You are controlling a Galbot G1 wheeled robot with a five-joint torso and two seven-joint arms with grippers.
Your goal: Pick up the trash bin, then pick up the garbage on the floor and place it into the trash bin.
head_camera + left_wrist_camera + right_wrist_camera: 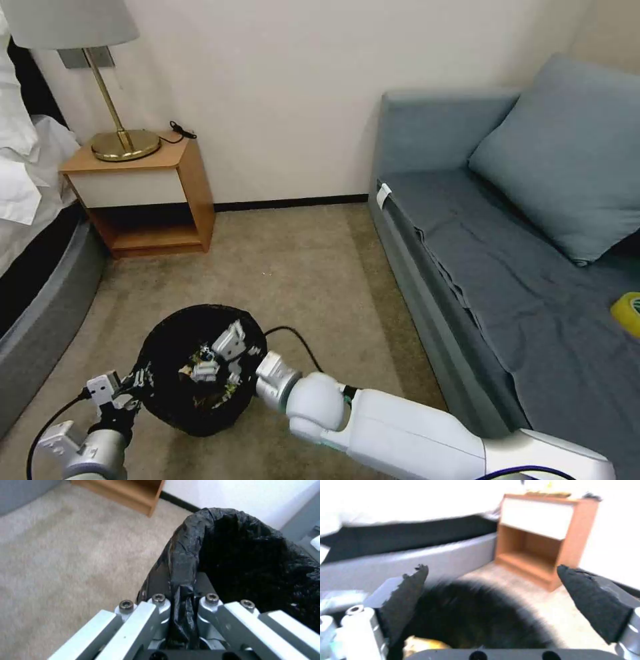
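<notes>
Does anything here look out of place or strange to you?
One thing: a yellow tape roll lies on the grey sofa, an odd spot for it. Otherwise, the left gripper holds the trash bin by its rim, and the right gripper, open, is over its mouth.

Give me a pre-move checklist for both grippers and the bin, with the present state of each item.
1. Left gripper clamped on the trash bin rim: ok, bag liner is pinched between its fingers.
2. Right gripper over the bin's opening: ok, it hangs above the mouth.
3. Right gripper empty: ok, its pads stand apart with nothing between them.
4. Garbage inside the bin: ok for some pieces; the count cannot be told.
5. Carpet free of litter: ok in the visible stretch.
6. Bin lifted off the floor: cannot tell.
</notes>
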